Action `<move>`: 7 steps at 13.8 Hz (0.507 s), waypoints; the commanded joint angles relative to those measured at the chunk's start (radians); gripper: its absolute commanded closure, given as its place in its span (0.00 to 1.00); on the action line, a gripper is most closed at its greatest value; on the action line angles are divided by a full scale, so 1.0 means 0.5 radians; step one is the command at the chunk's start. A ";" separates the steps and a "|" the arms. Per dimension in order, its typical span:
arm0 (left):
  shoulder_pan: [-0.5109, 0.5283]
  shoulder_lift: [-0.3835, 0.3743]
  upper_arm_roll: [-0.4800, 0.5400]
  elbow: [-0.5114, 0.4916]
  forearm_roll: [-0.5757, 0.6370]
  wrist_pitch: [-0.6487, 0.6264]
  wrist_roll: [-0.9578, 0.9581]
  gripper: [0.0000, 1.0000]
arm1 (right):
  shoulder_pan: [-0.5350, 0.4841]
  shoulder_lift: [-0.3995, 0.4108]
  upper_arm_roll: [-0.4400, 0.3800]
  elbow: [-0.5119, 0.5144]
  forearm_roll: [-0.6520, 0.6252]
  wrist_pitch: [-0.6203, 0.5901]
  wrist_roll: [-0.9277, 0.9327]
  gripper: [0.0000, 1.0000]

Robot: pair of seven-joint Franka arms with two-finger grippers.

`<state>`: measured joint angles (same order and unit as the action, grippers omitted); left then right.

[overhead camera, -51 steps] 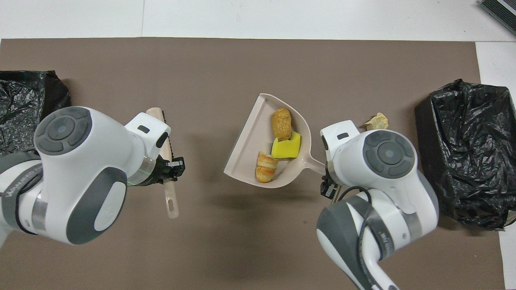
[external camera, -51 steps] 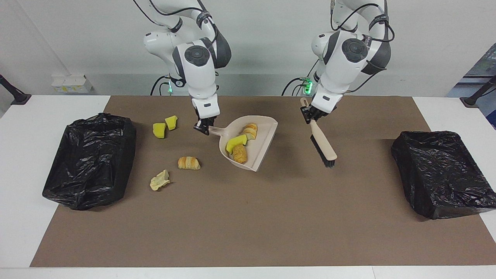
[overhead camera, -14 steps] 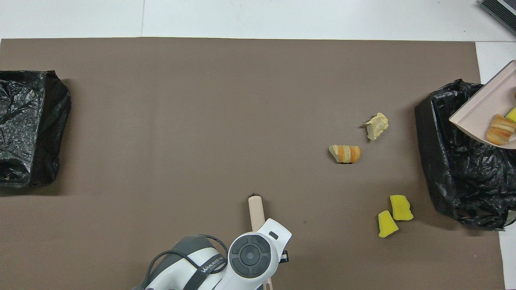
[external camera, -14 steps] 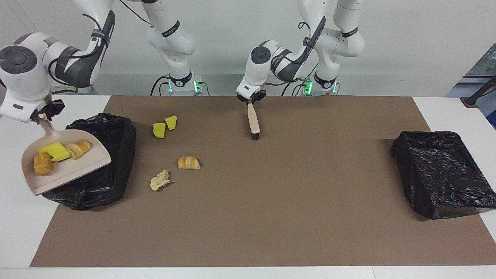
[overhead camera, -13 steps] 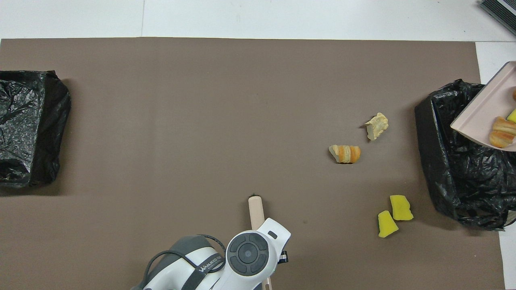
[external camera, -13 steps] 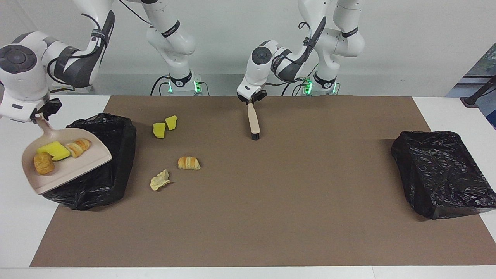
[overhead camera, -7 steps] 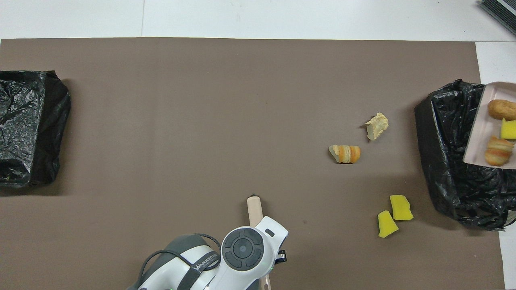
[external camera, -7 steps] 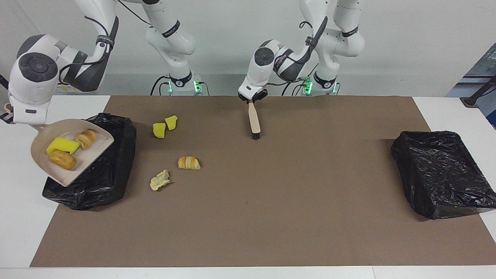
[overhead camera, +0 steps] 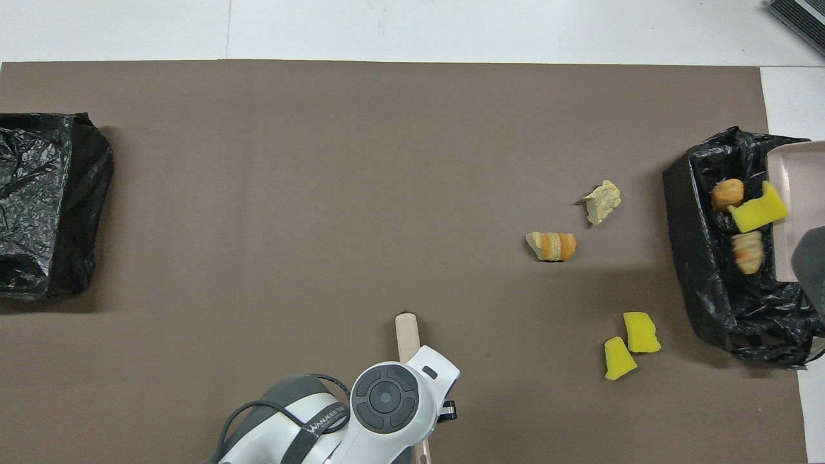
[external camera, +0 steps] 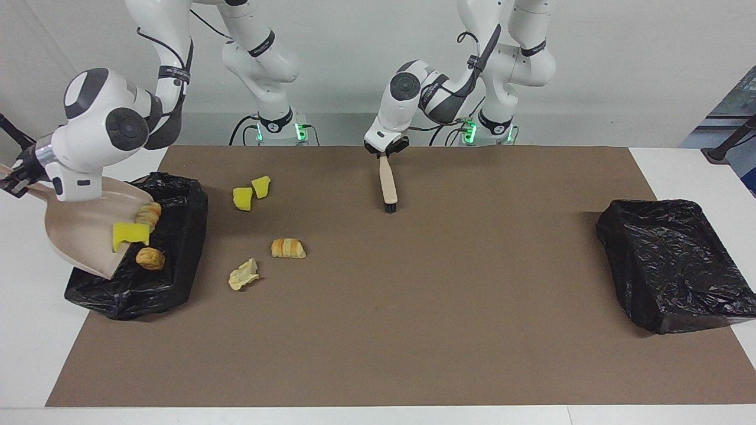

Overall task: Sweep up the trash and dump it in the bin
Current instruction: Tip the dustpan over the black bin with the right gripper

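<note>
My right gripper (external camera: 16, 176) is shut on the handle of the beige dustpan (external camera: 77, 230), which is tipped steeply over the black-lined bin (external camera: 177, 277) at the right arm's end of the table. A yellow sponge chunk (external camera: 131, 234) hangs at the pan's lip. A croissant (external camera: 147, 213) and a bread piece (external camera: 150, 258) are dropping into the bin (overhead camera: 722, 303). On the mat lie two yellow chunks (external camera: 243, 198), a croissant (external camera: 288, 248) and a beige scrap (external camera: 243, 274). My left gripper (external camera: 385, 152) is shut on the brush (external camera: 388, 186), bristles on the mat.
A second black-lined bin (external camera: 673, 265) stands at the left arm's end of the table. The brown mat (external camera: 413, 307) covers most of the white table.
The right gripper has turned and tipped the dustpan toward the bin. The three pieces slid off its floor to the lip and over the bin. The left arm with the brush has moved across the mat and lower.
</note>
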<state>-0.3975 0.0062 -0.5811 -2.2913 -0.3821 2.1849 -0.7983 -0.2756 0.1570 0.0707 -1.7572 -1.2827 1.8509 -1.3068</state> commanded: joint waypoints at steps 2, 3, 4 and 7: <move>-0.012 -0.117 -0.004 -0.087 -0.049 -0.023 0.050 1.00 | 0.024 -0.056 0.006 -0.044 -0.107 0.004 -0.215 1.00; -0.015 -0.120 -0.004 -0.105 -0.049 -0.013 0.044 1.00 | 0.014 -0.053 0.006 -0.047 -0.092 0.019 -0.224 1.00; -0.015 -0.129 -0.007 -0.114 -0.049 -0.007 0.044 1.00 | 0.014 -0.053 0.003 -0.047 -0.085 0.023 -0.230 1.00; -0.021 -0.129 -0.004 -0.136 -0.049 0.008 0.053 1.00 | 0.020 -0.050 0.003 -0.038 -0.082 0.017 -0.282 1.00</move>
<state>-0.4005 -0.0195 -0.5890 -2.3249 -0.3824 2.1851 -0.7944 -0.2564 0.1501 0.0664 -1.7589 -1.3017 1.8467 -1.4067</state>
